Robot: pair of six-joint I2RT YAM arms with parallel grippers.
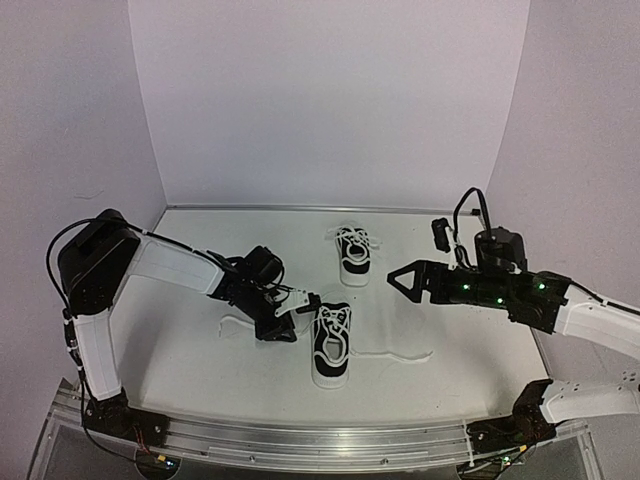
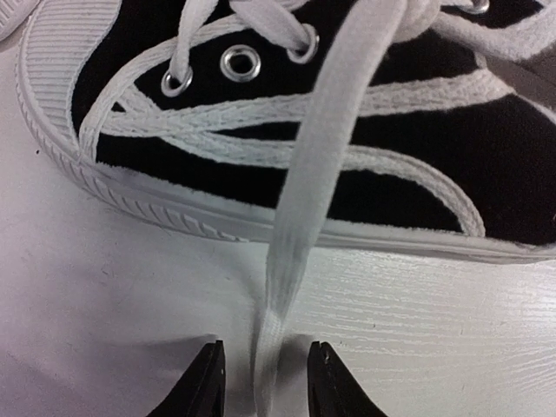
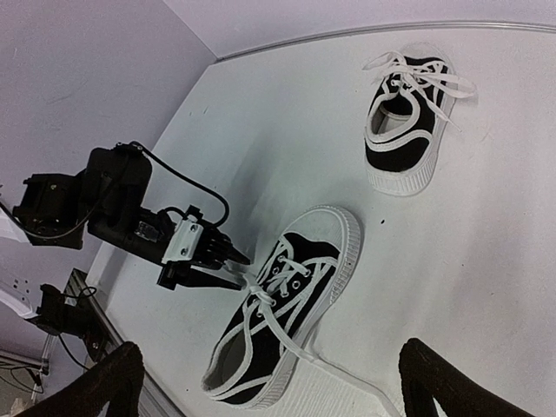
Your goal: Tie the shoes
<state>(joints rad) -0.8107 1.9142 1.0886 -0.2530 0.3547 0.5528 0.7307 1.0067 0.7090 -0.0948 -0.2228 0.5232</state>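
Observation:
The near black sneaker (image 1: 332, 345) stands mid-table with its white toe cap pointing towards the back wall. Its left lace (image 2: 300, 217) runs taut from the eyelets out between my left gripper's fingers. My left gripper (image 1: 297, 308) is just left of that shoe, with its jaws a little apart around the lace (image 2: 268, 369) and a gap on each side. The other lace (image 1: 400, 355) trails right across the table. The second sneaker (image 1: 352, 252) stands farther back, also seen in the right wrist view (image 3: 404, 113). My right gripper (image 1: 395, 278) hovers wide open and empty to the right of both shoes, above the bare table.
White walls close in the table at the back and on both sides. A loose length of lace (image 1: 235, 322) lies on the table left of my left gripper. The metal rail (image 1: 300, 440) runs along the near edge.

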